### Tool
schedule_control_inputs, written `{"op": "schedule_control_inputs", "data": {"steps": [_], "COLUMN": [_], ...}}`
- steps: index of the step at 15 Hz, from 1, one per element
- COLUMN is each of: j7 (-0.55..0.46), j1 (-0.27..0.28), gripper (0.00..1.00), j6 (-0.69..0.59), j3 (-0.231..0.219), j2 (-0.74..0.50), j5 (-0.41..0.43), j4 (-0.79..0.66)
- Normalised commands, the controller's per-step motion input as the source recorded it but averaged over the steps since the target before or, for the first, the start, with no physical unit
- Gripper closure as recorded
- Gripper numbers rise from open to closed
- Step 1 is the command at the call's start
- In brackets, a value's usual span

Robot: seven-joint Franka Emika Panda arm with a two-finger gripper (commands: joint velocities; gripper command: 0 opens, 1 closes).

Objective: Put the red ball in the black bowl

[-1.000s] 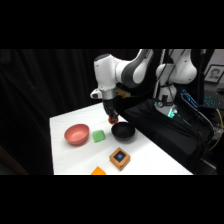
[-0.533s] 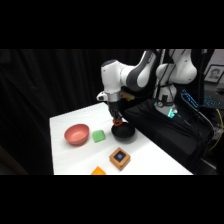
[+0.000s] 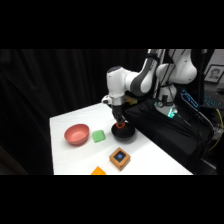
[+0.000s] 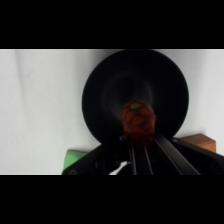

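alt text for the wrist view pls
A small red-orange speckled ball, held at the tip of the robot's black gripper, hangs directly over the glossy round black bowl on a white table. A green object's corner peeks in at lower left.

Red-orange speckled ball (image 4: 137, 119), glossy black bowl (image 4: 100, 100), pink bowl (image 3: 76, 134), green cube (image 3: 98, 136), white table (image 3: 70, 160)

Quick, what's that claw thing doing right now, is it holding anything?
Tool: closed on the red ball, holding it over the black bowl.
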Motion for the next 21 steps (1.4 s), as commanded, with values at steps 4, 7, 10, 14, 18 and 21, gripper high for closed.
{"op": "schedule_control_inputs", "data": {"steps": [4, 7, 10, 14, 18, 21], "j7": [-0.20, -0.20, -0.21, -0.22, -0.14, -0.06], "j1": [-0.024, -0.072, -0.098, -0.105, -0.074, -0.039], "gripper": [0.96, 0.66, 0.48, 0.18, 0.00, 0.00], "j6": [0.36, 0.27, 0.17, 0.03, -0.16, -0.28], "j3": [0.030, 0.072, 0.104, 0.111, 0.053, -0.008], "j2": [0.18, 0.16, 0.06, -0.04, -0.19, -0.39], "j5": [0.147, 0.145, 0.131, 0.125, 0.054, -0.018], "j4": [-0.03, 0.01, 0.01, 0.00, -0.02, -0.07]}}
